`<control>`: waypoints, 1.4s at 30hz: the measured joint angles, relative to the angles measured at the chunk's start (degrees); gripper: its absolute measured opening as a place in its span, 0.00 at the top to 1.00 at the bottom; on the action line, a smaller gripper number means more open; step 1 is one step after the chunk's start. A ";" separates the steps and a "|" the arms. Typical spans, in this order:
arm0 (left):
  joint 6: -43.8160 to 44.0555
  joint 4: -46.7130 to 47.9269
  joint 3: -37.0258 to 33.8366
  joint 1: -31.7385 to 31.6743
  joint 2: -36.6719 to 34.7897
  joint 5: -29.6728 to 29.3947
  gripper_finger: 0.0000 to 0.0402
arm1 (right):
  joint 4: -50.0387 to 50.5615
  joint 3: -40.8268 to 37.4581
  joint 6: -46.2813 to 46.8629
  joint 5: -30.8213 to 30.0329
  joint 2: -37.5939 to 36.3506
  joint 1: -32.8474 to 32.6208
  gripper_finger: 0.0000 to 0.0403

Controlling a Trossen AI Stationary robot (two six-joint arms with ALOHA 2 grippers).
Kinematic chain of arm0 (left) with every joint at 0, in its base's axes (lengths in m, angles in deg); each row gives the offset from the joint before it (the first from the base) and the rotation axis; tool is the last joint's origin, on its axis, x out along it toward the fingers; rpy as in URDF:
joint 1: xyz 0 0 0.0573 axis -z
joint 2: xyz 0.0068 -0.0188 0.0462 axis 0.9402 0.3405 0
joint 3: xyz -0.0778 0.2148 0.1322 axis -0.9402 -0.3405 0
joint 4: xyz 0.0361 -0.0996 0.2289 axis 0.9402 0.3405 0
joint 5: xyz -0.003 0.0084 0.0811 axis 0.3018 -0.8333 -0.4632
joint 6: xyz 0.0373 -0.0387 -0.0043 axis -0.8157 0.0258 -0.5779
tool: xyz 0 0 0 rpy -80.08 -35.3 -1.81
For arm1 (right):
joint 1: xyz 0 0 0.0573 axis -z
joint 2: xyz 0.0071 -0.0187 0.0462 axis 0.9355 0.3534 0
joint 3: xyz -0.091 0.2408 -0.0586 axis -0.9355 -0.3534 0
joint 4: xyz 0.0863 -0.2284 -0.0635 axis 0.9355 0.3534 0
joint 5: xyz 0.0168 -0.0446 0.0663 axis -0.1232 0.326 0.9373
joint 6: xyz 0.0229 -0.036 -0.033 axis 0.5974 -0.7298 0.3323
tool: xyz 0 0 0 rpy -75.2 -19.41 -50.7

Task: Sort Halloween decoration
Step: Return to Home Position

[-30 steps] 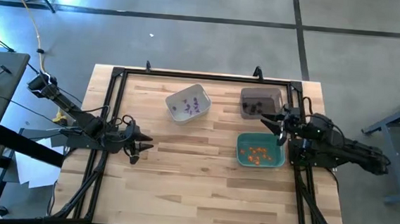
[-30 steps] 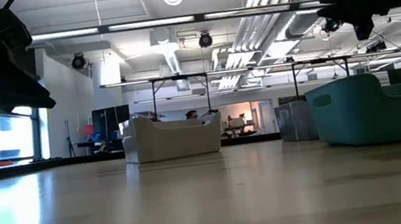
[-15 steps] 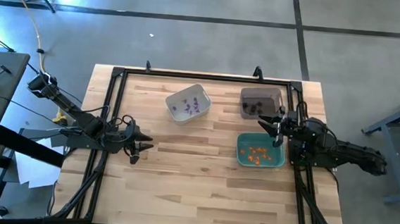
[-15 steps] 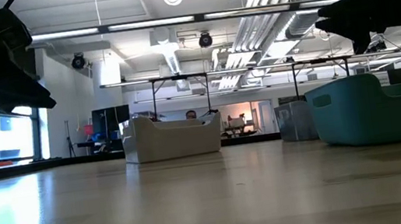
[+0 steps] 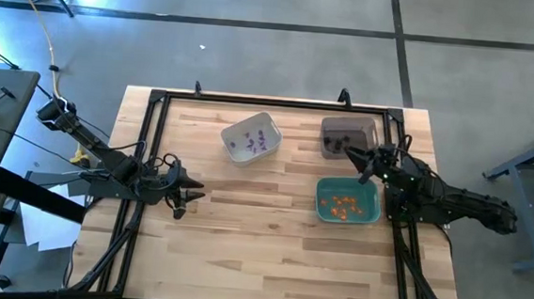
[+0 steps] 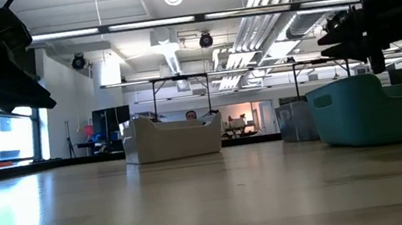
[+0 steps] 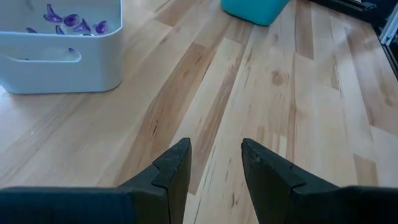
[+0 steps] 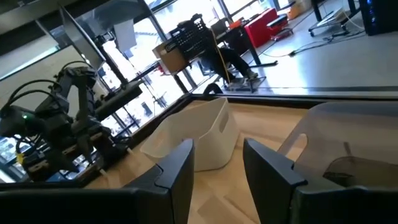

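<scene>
halloween decoration [image 5: 342, 205] in teal bin [image 5: 350, 182], white bin [image 5: 240, 132]

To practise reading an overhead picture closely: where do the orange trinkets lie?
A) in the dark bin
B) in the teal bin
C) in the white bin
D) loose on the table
B: in the high view the orange trinkets lie inside the teal bin, while the white bin holds only purple ones.

There are three bins: a white bin [image 5: 238, 131], a teal bin [image 5: 339, 186] and a dark bin [image 5: 342, 127]. There are two arms: a left arm [image 5: 106, 162] and a right arm [image 5: 461, 203]. The several purple trinkets [image 5: 260, 143] and orange trinkets [image 5: 343, 205] are too small to count.
</scene>
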 joint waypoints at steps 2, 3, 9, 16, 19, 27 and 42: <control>-0.37 0.02 0.00 -0.02 0.00 0.02 0.67 | 0.09 0.02 0.30 0.31 0.00 0.00 0.67; -0.40 0.02 0.00 -0.07 0.00 0.03 0.67 | 0.09 0.02 0.48 0.42 0.00 0.00 0.67; -0.80 0.02 0.00 -0.07 0.00 -0.51 0.67 | 0.18 0.04 0.48 0.46 0.00 0.00 0.67; -0.31 -0.09 0.00 -0.07 0.00 -0.94 0.67 | 0.20 0.07 0.48 0.64 -3.42 -2.14 0.67; -0.58 -0.04 0.00 -0.07 0.02 -1.08 0.67 | -0.57 0.11 0.48 0.81 -4.82 -2.49 0.67; -4.75 -0.40 0.04 -0.07 0.02 -1.07 0.67 | 0.20 0.11 0.48 1.04 -4.40 -2.49 0.67; -5.86 -0.39 0.04 -0.07 0.02 -0.62 0.67 | 0.23 0.11 0.48 1.29 -4.37 -2.49 0.67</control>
